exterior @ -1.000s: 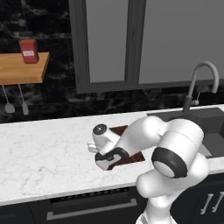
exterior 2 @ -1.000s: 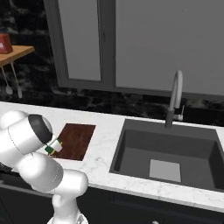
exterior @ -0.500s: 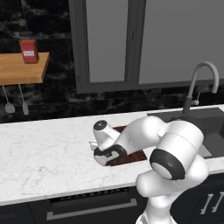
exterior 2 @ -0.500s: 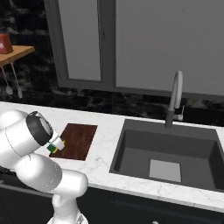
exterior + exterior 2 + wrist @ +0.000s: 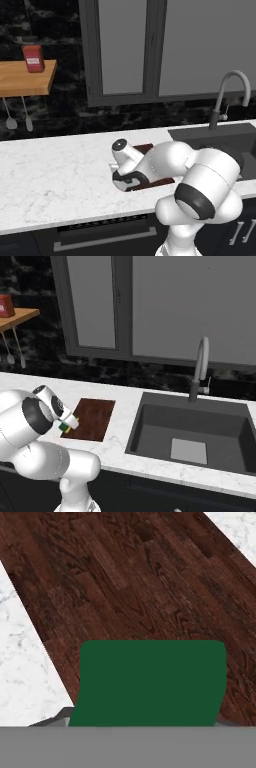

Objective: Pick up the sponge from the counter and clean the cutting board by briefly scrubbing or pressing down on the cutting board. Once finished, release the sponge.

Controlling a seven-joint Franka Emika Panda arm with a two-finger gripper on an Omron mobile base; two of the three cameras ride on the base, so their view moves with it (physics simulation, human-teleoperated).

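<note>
A white marble counter [image 5: 55, 170] runs left to right, with a dark sink [image 5: 192, 433] set into its right part. Left of the sink lies a reddish-brown board [image 5: 92, 418], flat on the counter. The gripper [image 5: 69, 425] hangs over the board's near left corner, closed around a sponge [image 5: 150, 682], yellow face toward the wood, pressed onto the board.
</note>
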